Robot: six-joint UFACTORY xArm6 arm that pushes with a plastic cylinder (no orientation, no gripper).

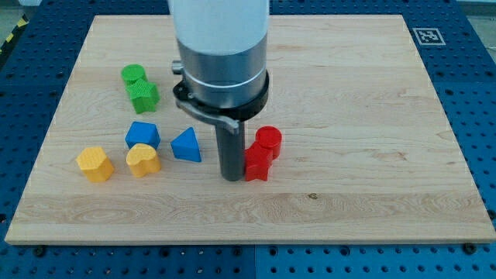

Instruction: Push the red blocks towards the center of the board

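Observation:
Two red blocks sit just below the board's middle: a red cylinder (268, 142) and a red star-like block (256, 163) touching its lower left side. My dark rod comes down from the large white and grey arm body, and my tip (232, 177) rests on the board right against the left side of the red star-like block. The red cylinder lies up and to the right of the tip.
A blue triangle (187, 145) lies left of the tip. Further left are a blue block (142, 135), a yellow heart (143, 160) and a yellow block (94, 164). Two green blocks (139, 85) sit at upper left. The wooden board (372, 116) has a marker tag (427, 36) at its top right corner.

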